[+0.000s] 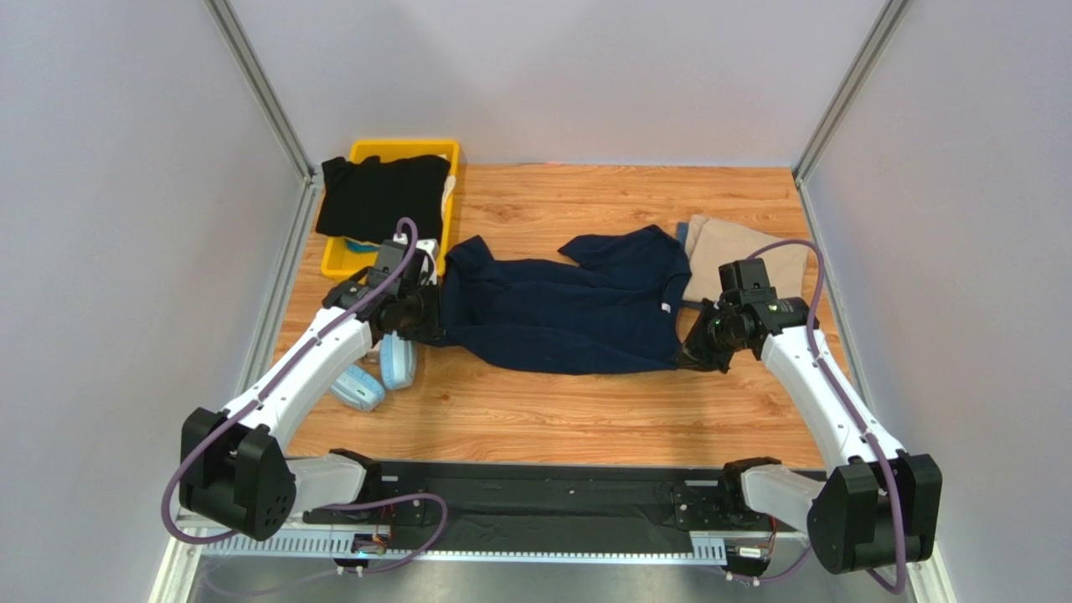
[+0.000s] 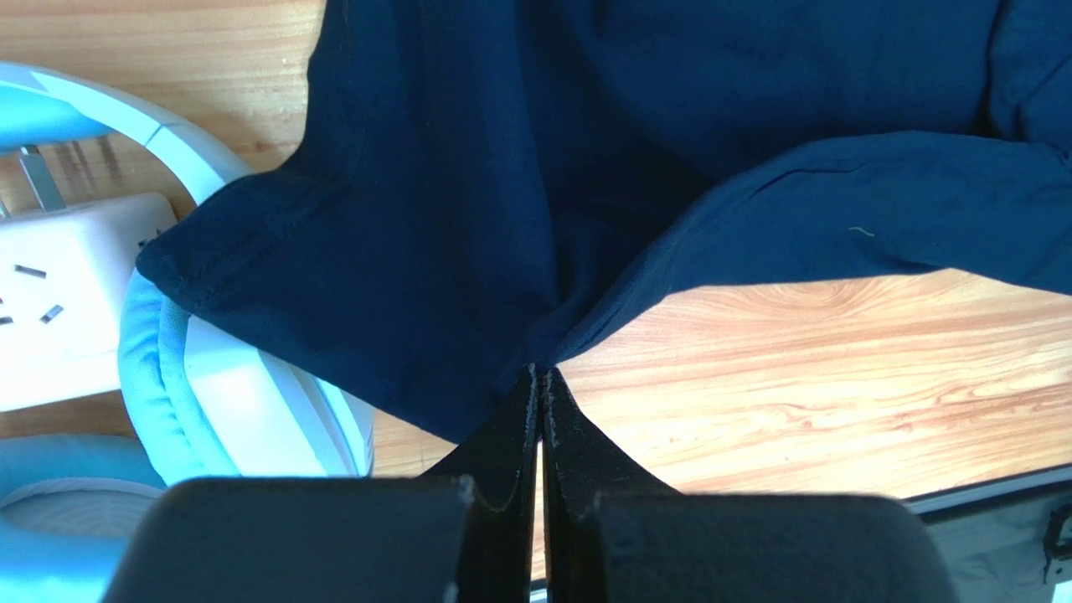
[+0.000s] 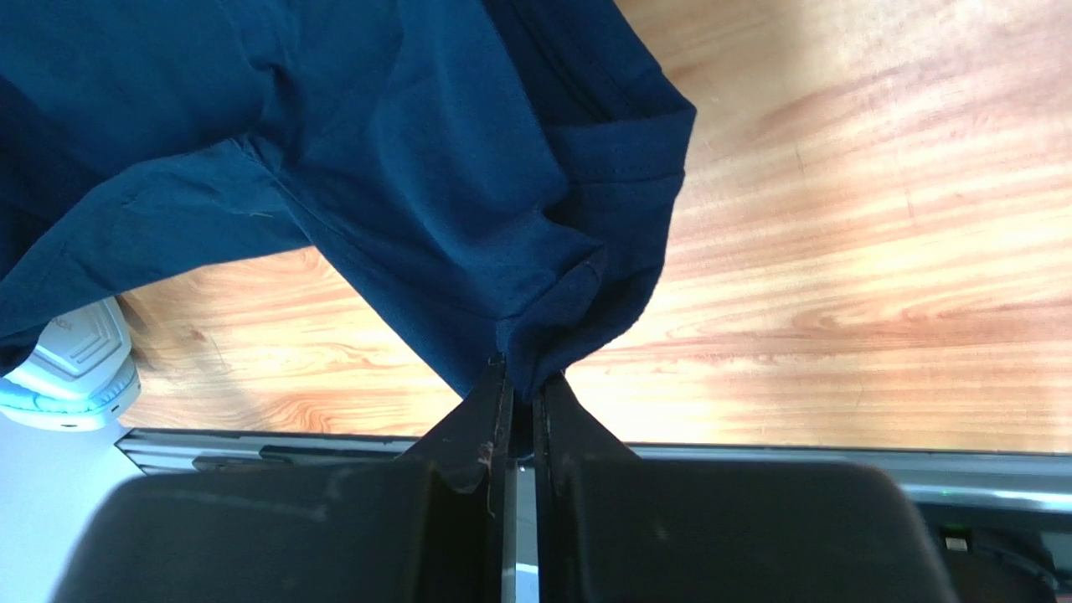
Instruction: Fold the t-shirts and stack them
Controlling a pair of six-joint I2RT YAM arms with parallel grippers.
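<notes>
Top view is showing the navy t-shirt (image 1: 560, 314) stretching across mid-table (image 1: 541, 421), the black t-shirt (image 1: 378, 195) draping over the yellow bin (image 1: 403, 147) at 11 o'clock and the tan t-shirt (image 1: 742, 258) lying at 2 o'clock. Only the wrist cams are giving away the grips: the left gripper (image 2: 541, 377) is pinching the navy edge tight and the right gripper (image 3: 519, 377) is clamping a bunched corner. Light blue headphones (image 2: 176, 364) and a white power strip (image 2: 63, 289) are crowding the left gripper, while bare wood is lying open toward 6 o'clock.
</notes>
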